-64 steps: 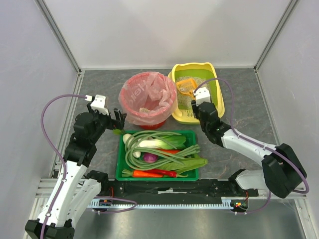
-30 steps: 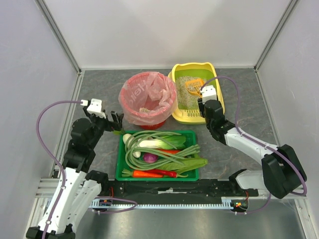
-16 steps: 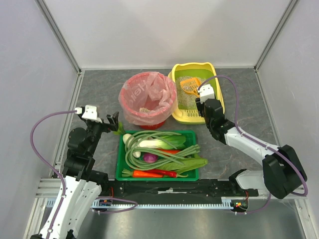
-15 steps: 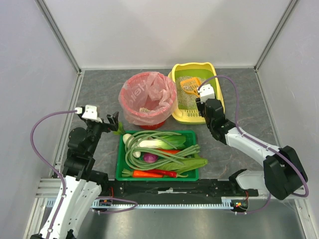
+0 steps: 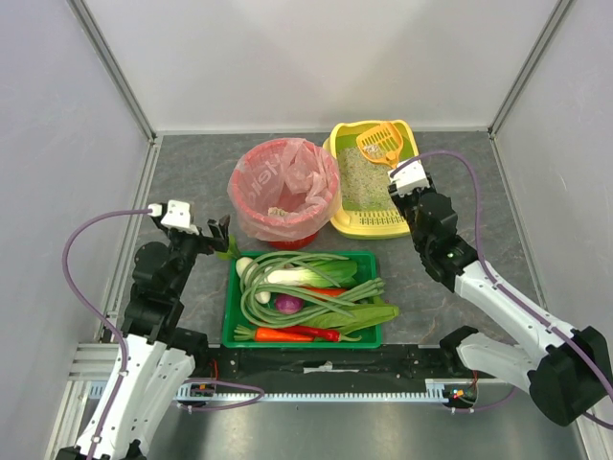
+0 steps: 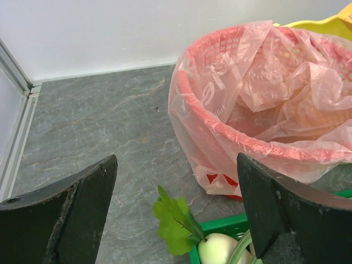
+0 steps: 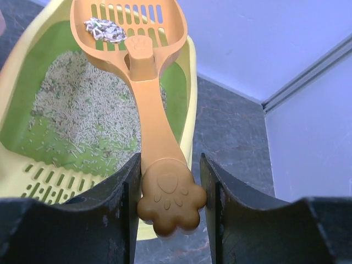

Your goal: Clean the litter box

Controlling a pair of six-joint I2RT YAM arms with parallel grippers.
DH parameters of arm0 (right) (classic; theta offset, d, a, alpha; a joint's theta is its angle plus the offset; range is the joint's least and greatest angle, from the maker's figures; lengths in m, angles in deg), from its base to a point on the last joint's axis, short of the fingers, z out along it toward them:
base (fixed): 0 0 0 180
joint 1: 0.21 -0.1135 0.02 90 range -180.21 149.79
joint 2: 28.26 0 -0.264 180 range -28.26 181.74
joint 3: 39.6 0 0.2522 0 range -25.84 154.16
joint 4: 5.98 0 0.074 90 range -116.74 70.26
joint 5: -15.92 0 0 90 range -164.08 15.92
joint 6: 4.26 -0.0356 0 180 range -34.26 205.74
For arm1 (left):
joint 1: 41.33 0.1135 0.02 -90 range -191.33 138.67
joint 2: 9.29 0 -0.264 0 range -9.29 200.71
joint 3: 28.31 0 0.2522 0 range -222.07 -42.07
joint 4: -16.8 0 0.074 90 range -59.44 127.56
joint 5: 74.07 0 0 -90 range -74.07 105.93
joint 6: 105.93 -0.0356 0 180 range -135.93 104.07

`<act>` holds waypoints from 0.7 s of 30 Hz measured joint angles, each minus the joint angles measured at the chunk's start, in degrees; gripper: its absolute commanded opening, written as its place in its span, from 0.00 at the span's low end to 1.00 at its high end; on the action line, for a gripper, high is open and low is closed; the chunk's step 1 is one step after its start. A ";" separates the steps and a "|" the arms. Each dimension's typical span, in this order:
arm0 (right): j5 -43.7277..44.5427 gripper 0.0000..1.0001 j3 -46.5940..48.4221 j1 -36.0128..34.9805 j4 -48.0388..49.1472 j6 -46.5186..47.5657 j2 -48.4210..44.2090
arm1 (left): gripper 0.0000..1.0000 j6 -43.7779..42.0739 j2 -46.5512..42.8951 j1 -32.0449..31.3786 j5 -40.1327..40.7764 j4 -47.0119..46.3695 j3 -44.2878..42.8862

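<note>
While its jaws clamp the paw-shaped handle, the right gripper [image 7: 169, 186] holds the scoop [image 7: 146, 110] roughly level.
Its slotted bowl cradles a clump [image 7: 104, 30] above the litter box [image 7: 191, 82] at the table's back right, likely so nothing spills; the left gripper [image 6: 176, 165], jaws wide apart and empty, hangs beside the bagged bin [image 6: 264, 82].

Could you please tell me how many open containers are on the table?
3: the red bin at back centre, the yellow litter box just right of it, and the green vegetable tray in front of both. None seems hidden.
</note>
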 measured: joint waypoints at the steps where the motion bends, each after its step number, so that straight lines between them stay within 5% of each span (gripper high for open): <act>1: -0.22 0.00 0.00 0.00 -0.72 0.24 0.00 | 0.96 0.00 -0.37 0.00 -0.24 0.00 0.00; 21: -1.99 0.00 4.83 2.56 -10.93 -9.55 7.23 | 0.96 0.04 -3.15 0.00 -1.29 -0.04 0.00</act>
